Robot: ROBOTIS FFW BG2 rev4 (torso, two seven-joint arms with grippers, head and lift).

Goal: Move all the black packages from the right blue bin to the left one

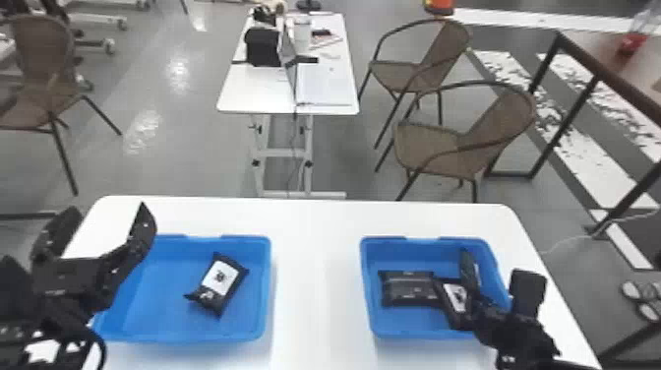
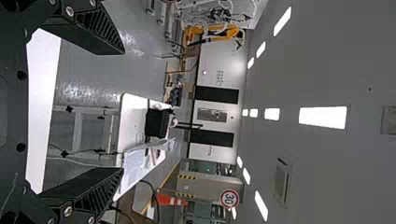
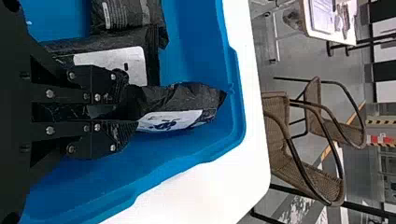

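Right gripper (image 3: 128, 112) first: its fingers are clenched on one end of a black package (image 3: 180, 109), which stands tipped up on the right side of the right bin (image 1: 408, 241). The grip takes in only the near end, so a good lift here should be straight and unhurried; a jerk could let the slick-looking wrap slide or swing. Just to its left lies a labelled package (image 1: 457, 297), very close to the held one, and left of that a plain-faced package (image 1: 408, 289). It would pay to ease the held piece up without dragging sideways, lest it catch its neighbour or scrape the wall. Whether its free end touches the bin, I can't tell. Once the whole package hangs above the rim, the carry should go left over the white table (image 1: 315, 275) to the left bin (image 1: 263, 295), where one delivered package (image 1: 221, 285) lies right of the middle. Plenty of floor shows to the left and near side of that piece, so setting the new one down low there, then letting go, looks tidiest. Mind the left gripper (image 2: 123, 111), though: it waits with fingers spread above the left bin's left side, and the incoming arm should keep well apart from it.
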